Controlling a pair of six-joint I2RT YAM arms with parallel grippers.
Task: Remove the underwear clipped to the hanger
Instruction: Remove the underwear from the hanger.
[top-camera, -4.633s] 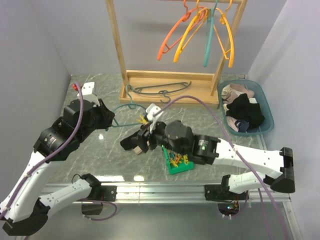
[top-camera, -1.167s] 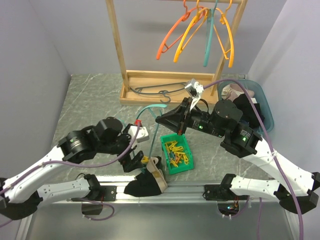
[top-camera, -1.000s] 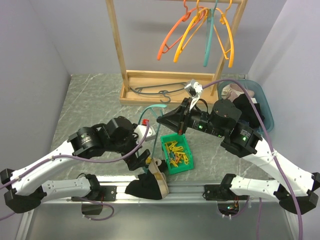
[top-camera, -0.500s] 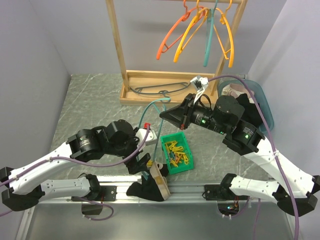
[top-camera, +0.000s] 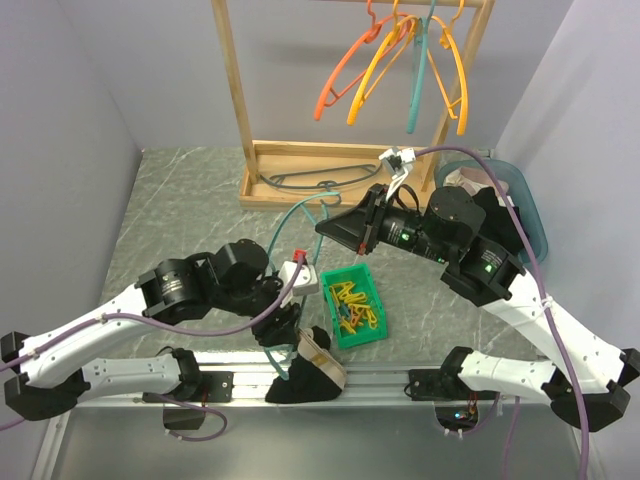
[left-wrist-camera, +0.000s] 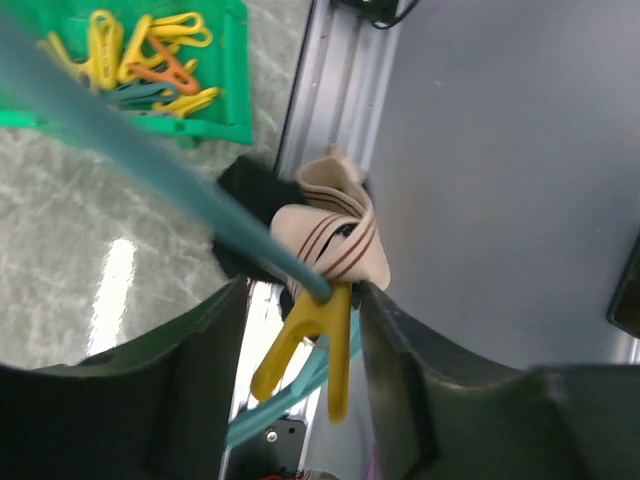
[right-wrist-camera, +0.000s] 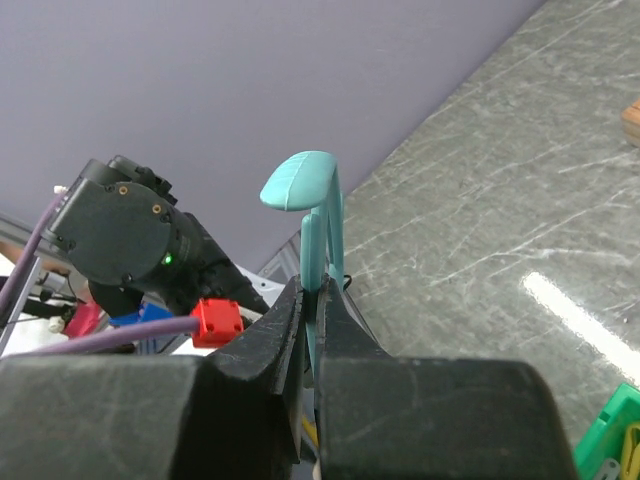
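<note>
A teal hanger (top-camera: 290, 218) slants from mid-table down to the front rail. My right gripper (top-camera: 322, 228) is shut on its bottom bar near one shoulder end, both fingers pressed flat on the teal bar. The underwear (top-camera: 310, 375), black with a beige striped waistband (left-wrist-camera: 335, 230), hangs off the hanger's low end over the table's front edge, pinned there by a yellow peg (left-wrist-camera: 320, 330). My left gripper (left-wrist-camera: 305, 300) is open and straddles that peg. The peg's legs stand spread between the fingers, and the right finger (left-wrist-camera: 395, 340) is very close to one leg.
A green tray (top-camera: 362, 340) of loose coloured pegs sits just right of the left gripper. A blue basket (top-camera: 535, 225) with clothes stands at the far right. A wooden rack (top-camera: 330, 165) at the back carries several hangers (top-camera: 400, 60), and one grey hanger (top-camera: 310, 182) lies on its base.
My left gripper has shifted right over the peg at the front edge and its fingers have widened around it. The underwear has swung slightly right. The right gripper keeps hold of the hanger.
</note>
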